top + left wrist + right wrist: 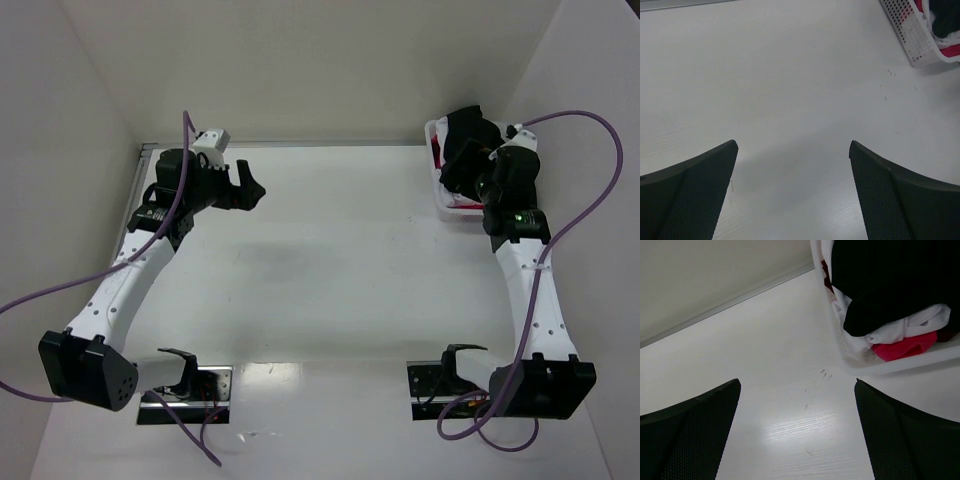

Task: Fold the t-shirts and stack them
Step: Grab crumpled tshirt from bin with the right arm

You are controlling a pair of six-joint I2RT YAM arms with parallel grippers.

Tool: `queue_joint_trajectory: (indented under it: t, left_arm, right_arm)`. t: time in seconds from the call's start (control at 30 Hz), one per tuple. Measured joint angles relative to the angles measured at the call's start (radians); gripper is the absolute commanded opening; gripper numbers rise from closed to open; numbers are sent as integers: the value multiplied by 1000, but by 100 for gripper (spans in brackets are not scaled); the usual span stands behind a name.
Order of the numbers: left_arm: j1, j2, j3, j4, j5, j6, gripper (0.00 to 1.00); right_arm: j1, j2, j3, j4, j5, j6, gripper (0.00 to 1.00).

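Now the t-shirts (875, 315) lie crumpled in the white lattice basket (900, 365) at the far right of the table (320, 260), with no clear long axis. The black shirt (890, 285) is on top, over the white shirt (910, 325) and red shirt (905, 347). The left gripper (793, 145) and right gripper (797, 382) hang spread wide, holding nothing, the right just beside the basket

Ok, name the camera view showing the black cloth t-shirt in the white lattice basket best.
Right wrist: the black t-shirt looms large, heaped over white cloth and red cloth. Top external shows it small beside the right arm; left wrist catches only a corner.
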Motion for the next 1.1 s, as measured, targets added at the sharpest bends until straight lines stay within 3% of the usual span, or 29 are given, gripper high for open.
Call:
queue_joint_trajectory:
  t: [0.2,0.4,0.6,0.83,1.1]
  left_arm:
    - [0,-6,-9,4,0,-5,100]
    - [0,-14,-41,16,13,-5,100]
    - [0,-17,-44,13,5,-3,100]
    - [0,-22,-44,-6,-7,-3,100]
    - [0,-27,-43,-34,-12,5,100]
  right_arm:
    - [0,18,27,-22,75,23,100]
    - [0,147,174,-28,190,35,100]
    - [-4,360,402,-34,323,25,100]
    - [-25,614,515,-37,364,19,100]
    - [-40,894,658,-74,362,30,85]
